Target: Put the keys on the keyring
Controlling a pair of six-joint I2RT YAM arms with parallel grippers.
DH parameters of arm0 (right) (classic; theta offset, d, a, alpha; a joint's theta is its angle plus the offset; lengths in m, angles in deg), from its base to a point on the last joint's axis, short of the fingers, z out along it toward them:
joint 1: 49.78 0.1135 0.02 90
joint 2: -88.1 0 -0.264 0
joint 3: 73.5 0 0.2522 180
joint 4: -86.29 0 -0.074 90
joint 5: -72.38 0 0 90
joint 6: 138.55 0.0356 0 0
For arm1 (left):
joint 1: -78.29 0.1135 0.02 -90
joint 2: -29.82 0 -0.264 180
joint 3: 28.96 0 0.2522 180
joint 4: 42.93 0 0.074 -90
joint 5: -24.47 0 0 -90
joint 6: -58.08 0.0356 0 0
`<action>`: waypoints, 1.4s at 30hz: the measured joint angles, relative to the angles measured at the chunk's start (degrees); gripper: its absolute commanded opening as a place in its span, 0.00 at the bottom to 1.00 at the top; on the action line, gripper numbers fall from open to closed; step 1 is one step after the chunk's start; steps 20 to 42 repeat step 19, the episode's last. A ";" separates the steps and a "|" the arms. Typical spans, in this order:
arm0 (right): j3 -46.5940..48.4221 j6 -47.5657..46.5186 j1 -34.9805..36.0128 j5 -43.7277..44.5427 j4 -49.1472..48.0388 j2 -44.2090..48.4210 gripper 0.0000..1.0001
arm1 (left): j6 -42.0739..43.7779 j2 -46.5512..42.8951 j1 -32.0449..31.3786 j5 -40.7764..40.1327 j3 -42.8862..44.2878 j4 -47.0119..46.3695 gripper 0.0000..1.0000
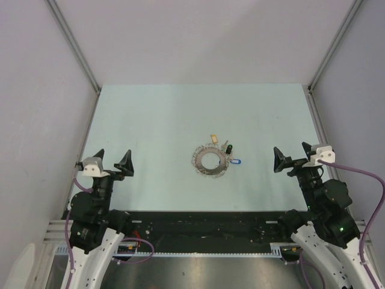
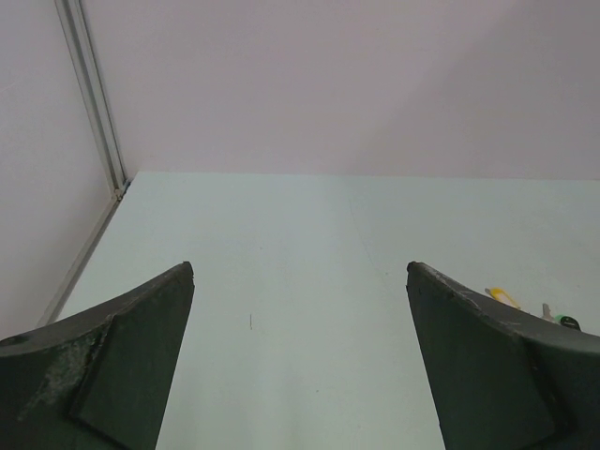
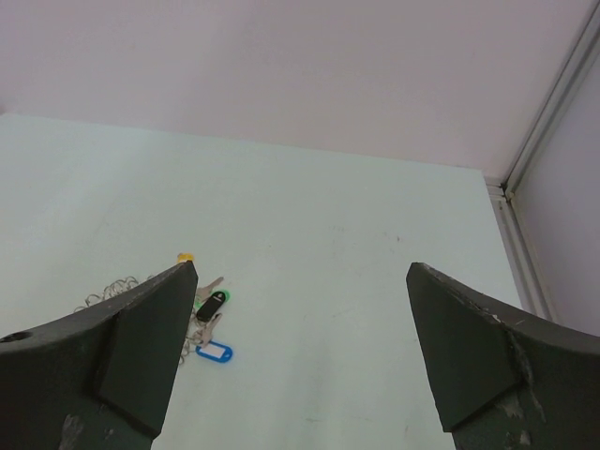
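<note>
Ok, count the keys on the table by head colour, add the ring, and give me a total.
Yellow key: 1
Green key: 1
Blue key: 1
Keyring: 1
Total: 4

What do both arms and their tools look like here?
Left arm and right arm: black joints, white lower links. Left tool and right tool each have two black wedge-shaped fingers with whitish scuffs, below a white wrist housing. A purple cable runs along each arm. A small green light shows on the right arm.
</note>
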State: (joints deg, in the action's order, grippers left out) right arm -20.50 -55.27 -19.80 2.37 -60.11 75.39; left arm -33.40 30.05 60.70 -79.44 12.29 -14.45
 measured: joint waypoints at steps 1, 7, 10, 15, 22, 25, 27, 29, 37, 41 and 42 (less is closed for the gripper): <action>-0.26 -0.15 0.00 -0.09 0.07 0.81 1.00 | 0.00 0.00 0.00 0.15 -0.02 -0.02 1.00; -0.92 -0.90 -0.11 -0.42 0.00 3.41 1.00 | 0.02 0.00 0.00 1.05 -0.07 -0.04 1.00; -0.98 -0.92 -0.22 -1.01 0.02 3.41 1.00 | 0.07 0.00 0.00 2.10 -0.07 -0.07 1.00; -0.98 -0.92 -0.50 -2.01 0.02 3.87 1.00 | 0.17 0.00 0.00 4.11 -0.07 -0.07 1.00; -0.98 -0.94 -0.55 -2.58 0.02 4.09 1.00 | 0.20 0.00 0.00 5.14 -0.07 -0.11 1.00; -0.98 -0.94 -0.55 -2.58 0.02 4.09 1.00 | 0.20 0.00 0.00 5.14 -0.07 -0.11 1.00; -0.98 -0.94 -0.55 -2.58 0.02 4.09 1.00 | 0.20 0.00 0.00 5.14 -0.07 -0.11 1.00; -0.98 -0.94 -0.55 -2.58 0.02 4.09 1.00 | 0.20 0.00 0.00 5.14 -0.07 -0.11 1.00; -0.98 -0.94 -0.55 -2.58 0.02 4.09 1.00 | 0.20 0.00 0.00 5.14 -0.07 -0.11 1.00; -0.98 -0.94 -0.55 -2.58 0.02 4.09 1.00 | 0.20 0.00 0.00 5.14 -0.07 -0.11 1.00; -0.98 -0.94 -0.55 -2.58 0.02 4.09 1.00 | 0.20 0.00 0.00 5.14 -0.07 -0.11 1.00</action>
